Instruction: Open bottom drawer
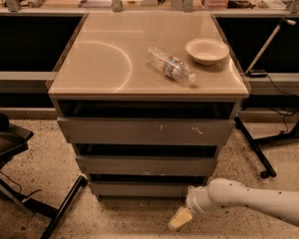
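The bottom drawer (139,188) is the lowest and narrowest of three grey fronts in the cabinet, plain and unmarked, near the floor. It looks closed, with a dark gap above it. My gripper (180,218) comes in on a white arm from the lower right. It hangs just below and in front of the drawer's right end, its pale fingertips pointing down to the left, close over the floor.
Above are the middle drawer (147,165) and the scratched top drawer (147,131). A water bottle (171,65) lies on the cabinet top beside a white bowl (207,50). A black chair base (20,183) stands at left, a black stand leg (254,148) at right.
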